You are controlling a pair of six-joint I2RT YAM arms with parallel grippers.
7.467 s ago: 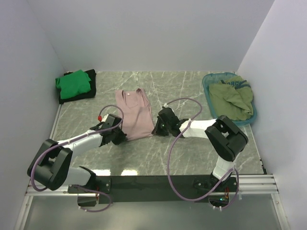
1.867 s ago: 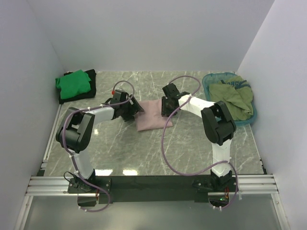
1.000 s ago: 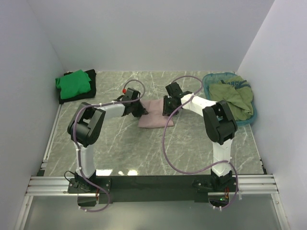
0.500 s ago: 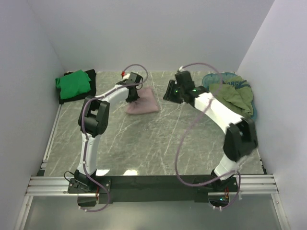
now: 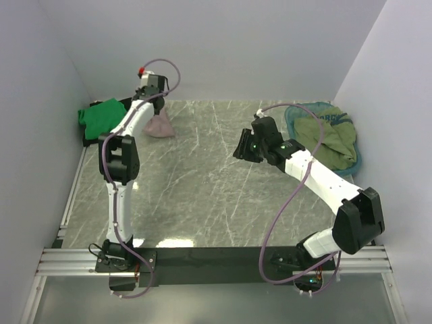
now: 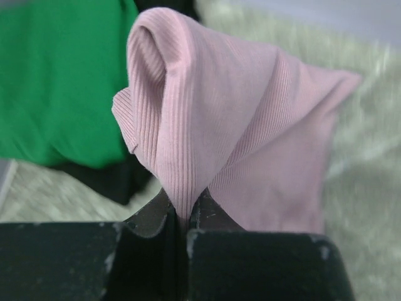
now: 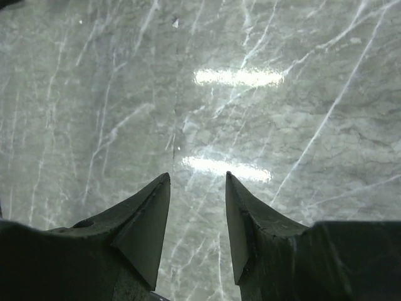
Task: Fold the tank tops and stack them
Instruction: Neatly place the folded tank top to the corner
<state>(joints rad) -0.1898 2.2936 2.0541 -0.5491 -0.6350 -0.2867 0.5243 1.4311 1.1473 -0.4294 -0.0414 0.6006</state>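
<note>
We see the left pincer [image 6: 182, 216] pressed together on a pinch of the pink tank top [image 6: 232, 144]. The ribbed cloth comes out from between the fingers and hangs bunched just ahead of them. We cannot tell whether its lower edge touches the worktop [image 5: 202, 196].

Ahead of this pincer and to its left lies the bright green tank top [image 6: 56, 75], folded on top of the black tank top [image 6: 119, 182], which shows only as a dark edge under the green one. From above, the pink cloth hangs near this pile, and we cannot tell whether the two touch.

The right pincer [image 7: 197, 182] has its fingers apart and grips nothing. The marbled worktop lies beneath and ahead of it. Well to the right of it, the olive green tank top [image 5: 327, 138] lies crumpled in the teal basket [image 5: 291, 116].
</note>
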